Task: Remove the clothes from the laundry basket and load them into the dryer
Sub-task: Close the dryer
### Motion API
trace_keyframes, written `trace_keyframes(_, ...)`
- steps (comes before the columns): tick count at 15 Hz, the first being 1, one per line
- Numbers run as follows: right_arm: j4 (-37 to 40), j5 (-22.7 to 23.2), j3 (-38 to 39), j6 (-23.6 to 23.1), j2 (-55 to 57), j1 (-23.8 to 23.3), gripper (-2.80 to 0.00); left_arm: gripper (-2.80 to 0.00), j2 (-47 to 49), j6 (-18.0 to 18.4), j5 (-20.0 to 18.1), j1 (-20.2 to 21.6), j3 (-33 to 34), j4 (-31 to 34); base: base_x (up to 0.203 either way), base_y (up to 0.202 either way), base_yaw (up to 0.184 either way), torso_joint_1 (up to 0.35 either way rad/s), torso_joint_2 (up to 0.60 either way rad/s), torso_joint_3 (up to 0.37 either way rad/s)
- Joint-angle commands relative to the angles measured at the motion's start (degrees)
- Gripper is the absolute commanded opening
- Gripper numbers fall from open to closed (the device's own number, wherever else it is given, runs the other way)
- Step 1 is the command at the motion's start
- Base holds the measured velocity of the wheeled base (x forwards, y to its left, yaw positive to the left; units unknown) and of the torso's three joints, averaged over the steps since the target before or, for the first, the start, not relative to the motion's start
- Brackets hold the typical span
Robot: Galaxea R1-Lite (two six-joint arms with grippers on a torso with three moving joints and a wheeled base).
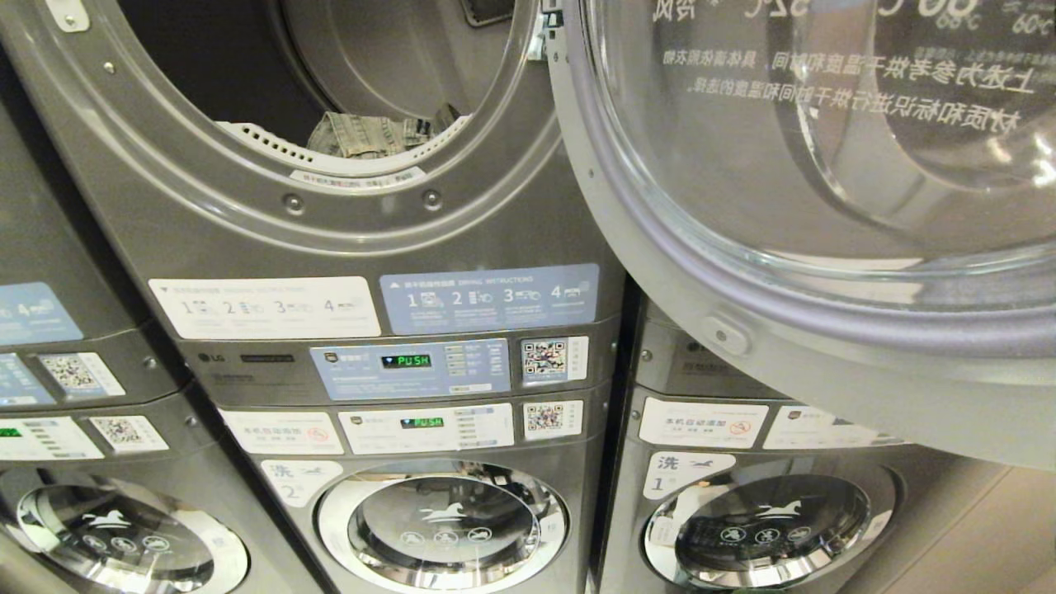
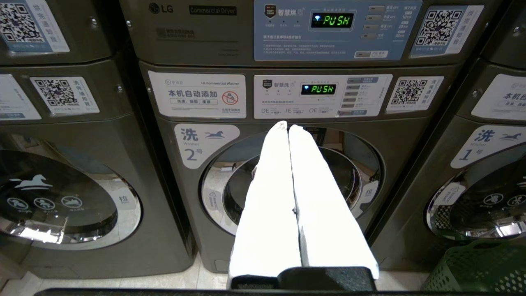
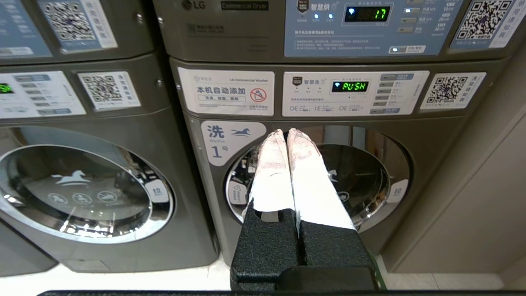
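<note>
Laundromat wall of stacked grey machines: dryers above, washers below. In the head view the dryer [image 1: 330,206] fills the upper left of the frame, its drum open; the dryer door [image 1: 825,247] is swung out and covers the upper right.

Clothes: one olive garment [image 1: 363,136] lies at the front lip of the drum. The laundry basket [image 2: 481,267], green mesh, shows only at the lower right corner of the left wrist view; its contents cannot be seen.

Left gripper [image 2: 287,126] clenched, empty, pointing at washer no. 2 [image 2: 287,181]. Right gripper [image 3: 286,131] clenched, empty, pointing at washer no. 1 [image 3: 320,176]. Neither arm appears in the head view.

Handling, as judged: fabric is light, limp, not fragile; it will drape and trail. Best pinched on a bunched fold near the middle.

Obstacles: the open door crowds the right side of the opening; the drum's rim could snag hanging cloth.
</note>
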Motion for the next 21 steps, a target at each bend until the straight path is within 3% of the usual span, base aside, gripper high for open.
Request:
trace_keyframes(1,-0.1,0.0,0.0,-0.1,0.1,0.0,-2.8,-2.8,0.0,-0.1,0.0,0.0,0.0,0.0,0.0,0.0,0.0,0.002,0.0,0.17)
trace_keyframes(3,0.0,0.1,-0.2,-0.4,0.1,0.0,-2.8,-2.8,0.0,-0.1,0.0,0.0,0.0,0.0,0.0,0.0,0.0,0.002,0.0,0.19)
trace_keyframes(6,0.1,0.2,-7.3,-2.0,1.5,0.0,-2.8,-2.8,0.0,-0.2,0.0,0.0,0.0,0.0,0.0,0.0,0.0,0.004,0.0,0.198)
trace_keyframes(11,-1.8,-0.4,-20.9,-1.7,18.7,-0.3,-2.8,-2.8,0.0,-0.2,0.0,0.0,0.0,0.0,0.0,0.0,0.0,0.002,0.0,0.201)
trace_keyframes(14,-12.3,-0.7,-23.8,0.0,30.9,-0.4,-2.8,-2.8,0.0,-0.2,0.0,0.0,0.0,0.0,0.0,0.0,0.0,0.005,0.0,0.144)
trace_keyframes(18,-27.8,0.4,-25.7,6.5,43.6,0.1,-2.8,-2.8,0.0,-0.2,0.0,0.0,0.0,0.0,0.0,0.0,0.0,0.001,0.0,0.013)
trace_keyframes(21,-34.5,8.5,-26.3,12.3,46.4,0.4,-2.8,-2.8,0.0,-0.2,0.0,0.0,0.0,0.0,0.0,0.0,0.0,0.0,0.0,0.0)
